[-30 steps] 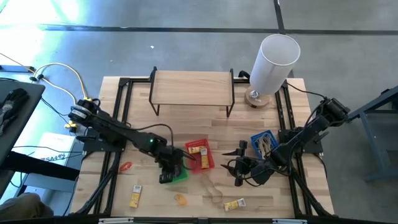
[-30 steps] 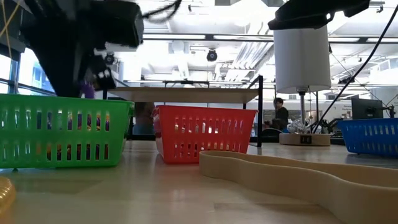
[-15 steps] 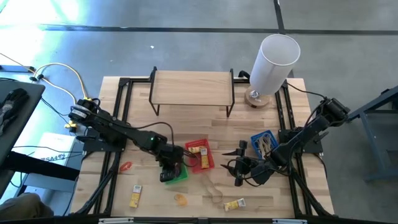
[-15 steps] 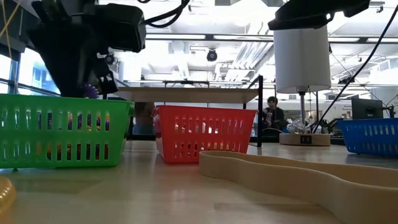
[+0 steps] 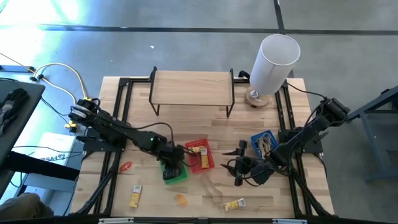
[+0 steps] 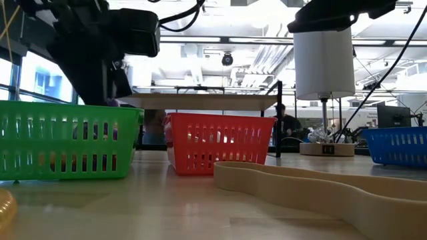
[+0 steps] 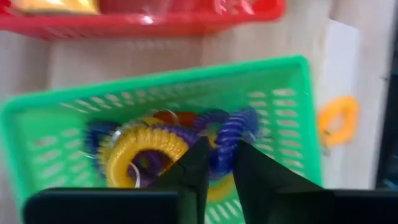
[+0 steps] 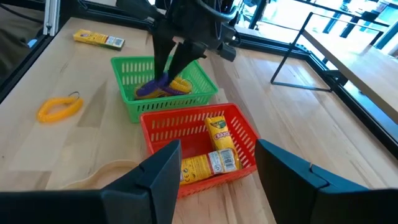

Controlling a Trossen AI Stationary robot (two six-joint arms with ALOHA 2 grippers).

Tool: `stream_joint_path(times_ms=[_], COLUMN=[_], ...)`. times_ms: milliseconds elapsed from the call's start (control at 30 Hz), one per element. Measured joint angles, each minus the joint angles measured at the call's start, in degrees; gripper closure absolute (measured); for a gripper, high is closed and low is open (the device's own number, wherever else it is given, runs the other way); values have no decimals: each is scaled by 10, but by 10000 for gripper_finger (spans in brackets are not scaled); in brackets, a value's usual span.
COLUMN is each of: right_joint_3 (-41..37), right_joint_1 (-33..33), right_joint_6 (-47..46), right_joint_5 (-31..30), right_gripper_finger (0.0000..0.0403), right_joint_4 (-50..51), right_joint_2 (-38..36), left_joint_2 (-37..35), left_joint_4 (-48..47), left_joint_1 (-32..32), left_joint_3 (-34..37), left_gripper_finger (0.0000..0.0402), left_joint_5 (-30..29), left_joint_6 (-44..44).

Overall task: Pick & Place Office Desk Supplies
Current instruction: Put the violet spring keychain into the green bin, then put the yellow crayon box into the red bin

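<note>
My left gripper points steeply down into the green basket, its fingers a little apart. A purple coiled ring stands right at the fingertips, on top of a yellow ring and other rings lying in the basket. In the right wrist view the purple ring reaches from the fingertips to the basket's rim. My right gripper waits open and empty to the right of the red basket, which holds yellow packets. My left gripper comes at the purple ring from above, slanting down, with the ring's near end between its fingertips. I cannot tell whether the fingers still touch the ring. The ring's other end rests on the rings in the basket.
Loose on the table lie an orange ring, yellow packets, a yellow ring and a tan rubber band. A blue basket stands at the right; a wooden shelf and a tall white cylinder stand at the back.
My left gripper has tipped a little over the green basket while its fingers moved a little toward the back. The purple ring, which showed above the basket's rim in the low view, has sunk to rim level.
</note>
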State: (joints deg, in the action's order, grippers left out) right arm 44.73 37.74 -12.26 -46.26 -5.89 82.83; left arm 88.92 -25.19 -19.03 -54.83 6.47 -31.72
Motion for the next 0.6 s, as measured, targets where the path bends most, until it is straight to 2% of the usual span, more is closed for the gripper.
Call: stream_joint_path(times_ms=[167,267,600], right_joint_3=[0,0,0], right_joint_1=[-12,-22,-37], right_joint_6=[-2,-2,-1], right_joint_5=[4,32,91], right_gripper_finger=[210,210,210], right_joint_4=[1,1,-1], right_joint_2=[0,0,0], left_joint_2=[0,-1,-49], left_joint_4=[0,-1,-7], left_joint_1=[0,2,43], left_joint_3=[0,0,0], left_gripper_finger=[289,266,254], left_joint_5=[-66,-79,-73], left_joint_6=[0,5,9])
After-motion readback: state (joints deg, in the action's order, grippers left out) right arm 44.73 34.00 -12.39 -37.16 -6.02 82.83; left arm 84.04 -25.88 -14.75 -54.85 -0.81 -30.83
